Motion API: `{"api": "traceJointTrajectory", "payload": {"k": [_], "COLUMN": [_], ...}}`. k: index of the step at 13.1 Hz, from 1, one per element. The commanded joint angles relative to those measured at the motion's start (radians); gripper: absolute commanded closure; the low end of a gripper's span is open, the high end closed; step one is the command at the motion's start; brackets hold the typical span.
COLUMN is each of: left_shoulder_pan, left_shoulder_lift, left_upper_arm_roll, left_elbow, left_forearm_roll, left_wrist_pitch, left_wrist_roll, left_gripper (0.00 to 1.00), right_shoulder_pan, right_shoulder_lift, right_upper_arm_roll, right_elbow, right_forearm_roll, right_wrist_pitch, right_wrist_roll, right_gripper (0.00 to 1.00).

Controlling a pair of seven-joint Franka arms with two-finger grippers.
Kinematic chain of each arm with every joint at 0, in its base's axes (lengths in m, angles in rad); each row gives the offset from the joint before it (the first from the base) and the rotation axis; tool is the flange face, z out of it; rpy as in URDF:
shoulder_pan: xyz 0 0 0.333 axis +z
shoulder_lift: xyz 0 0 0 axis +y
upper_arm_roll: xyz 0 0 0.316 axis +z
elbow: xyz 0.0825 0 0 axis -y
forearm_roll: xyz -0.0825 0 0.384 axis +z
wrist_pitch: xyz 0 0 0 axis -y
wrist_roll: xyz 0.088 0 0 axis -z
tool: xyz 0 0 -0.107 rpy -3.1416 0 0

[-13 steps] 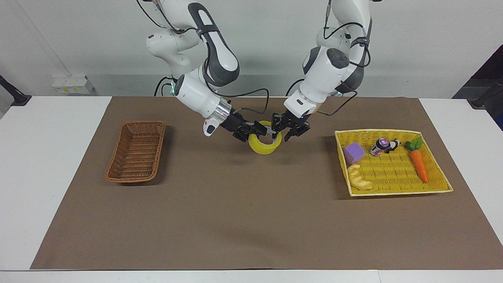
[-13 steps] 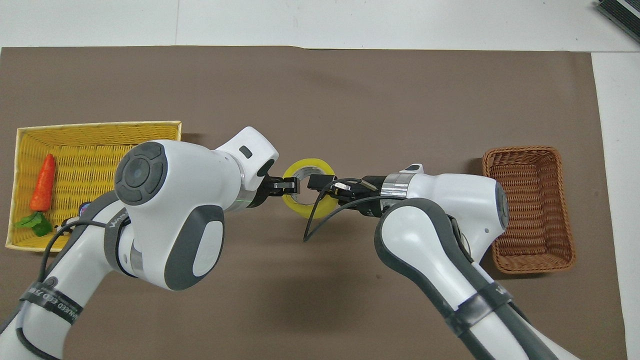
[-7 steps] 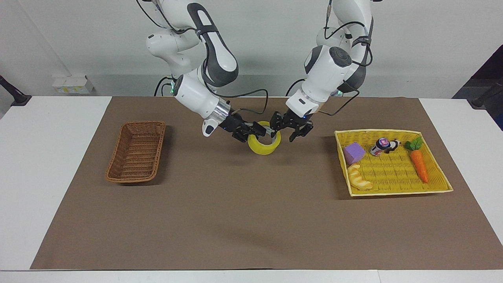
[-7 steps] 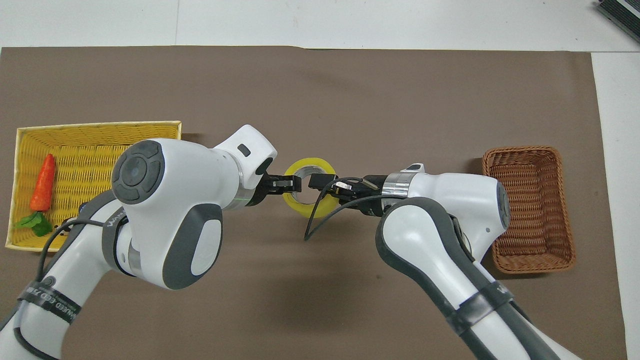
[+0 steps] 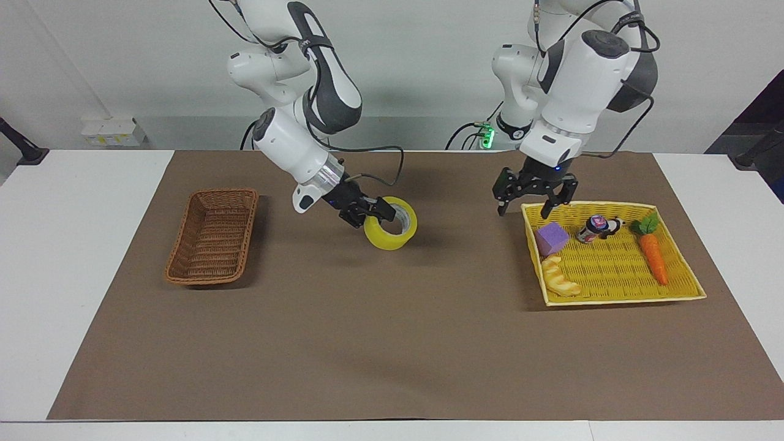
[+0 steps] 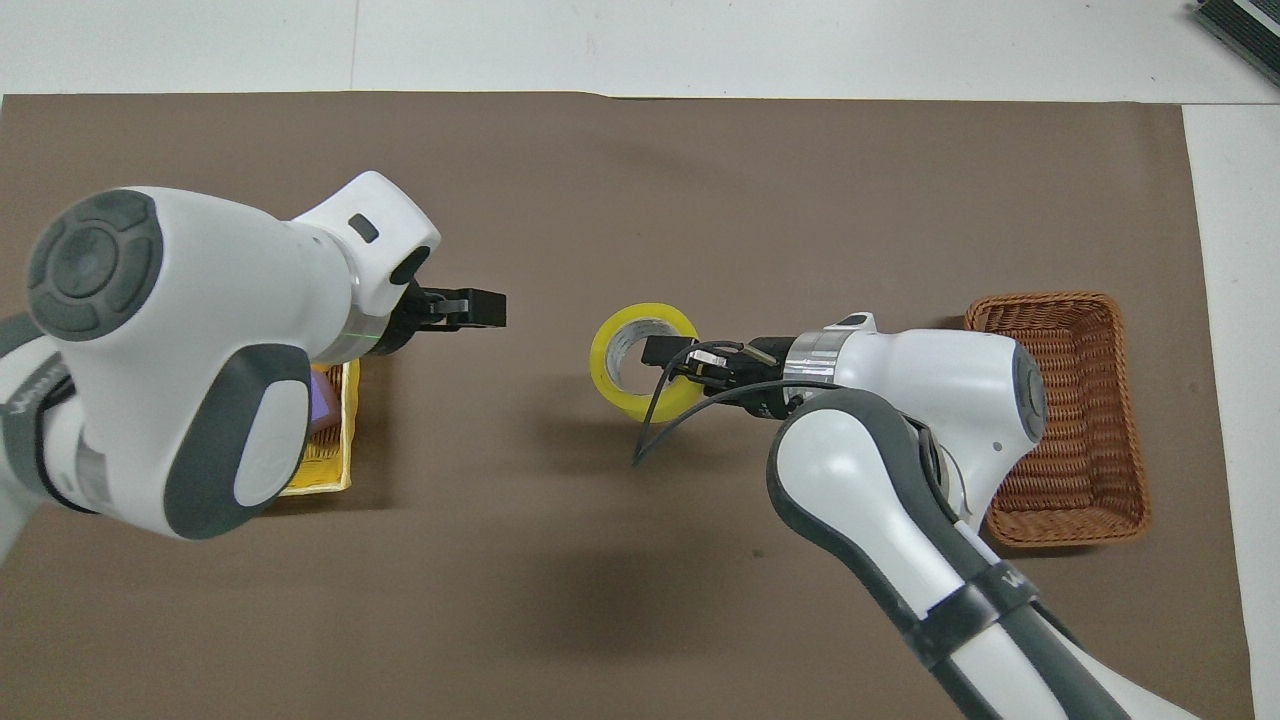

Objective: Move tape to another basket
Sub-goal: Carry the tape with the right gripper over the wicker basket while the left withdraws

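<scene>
Your left tool (image 5: 531,200) has let go of the tape (image 5: 391,231) and pulled away from it. Half a second ago both tools sat at the roll over the middle of the bench (image 5: 37,257); now the left one hangs with its fingers spread wide and empty over the mat, just beside the corner of the yellow tray (image 5: 685,288). The right tool (image 5: 373,214) alone carries the roll, fingers clamped shut on its rim, and it has shifted a little toward the brown basket (image 5: 212,236). The handover looks finished, so what remains for you is the carry to the basket and the release.

Taking the facing view from its left edge: first comes the brown basket, with nothing in it, well apart from the right tool at that arm's end of the bench. Next is the right tool with the tape hanging tilted from it above the mat, apparently off the surface. Then the left tool, and just beside it the tray.

The count: one tape, one brown basket, one yellow tray, two tools. In the tray lie one purple block (image 5: 551,237), one bread toy (image 5: 560,278), one small can (image 5: 593,228), one small black-and-white toy and one carrot (image 5: 653,254), five things in all.
</scene>
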Motion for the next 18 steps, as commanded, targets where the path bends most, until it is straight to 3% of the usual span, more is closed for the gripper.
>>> {"api": "traceJointTrajectory", "payload": {"k": [1,5,9,13,18], "left_shoulder_pan": [0.096,0.204,0.267,0.269,0.270], "left_shoulder_lift": [-0.003,-0.004,0.002,-0.009,-0.027], "left_upper_arm_roll": [-0.010,-0.005,-0.004,-0.008,-0.011], "left_elbow": [0.095,0.253,0.325,0.329,0.320], "left_forearm_roll": [0.032,0.033,0.030,0.029,0.029], "left_wrist_pitch": [-0.108,-0.368,-0.493,-0.502,-0.508], "left_wrist_roll": [0.142,0.325,0.402,0.394,0.393], "left_gripper": [0.00,0.00,0.00,0.00,0.00], "right_shoulder_pan": [-0.080,-0.191,-0.284,-0.425,-0.522], "right_shoulder_lift": [-0.008,-0.008,-0.008,-0.018,-0.044], "right_upper_arm_roll": [0.002,0.001,0.002,0.002,0.002], "right_elbow": [0.092,0.172,0.181,0.166,0.077], "right_forearm_roll": [-0.173,-0.396,-0.592,-0.689,-0.815], "right_wrist_pitch": [-0.158,-0.353,-0.396,-0.480,-0.517], "right_wrist_roll": [0.090,0.106,0.127,0.054,-0.049], "right_gripper": [1.00,1.00,1.00,1.00,1.00]}}
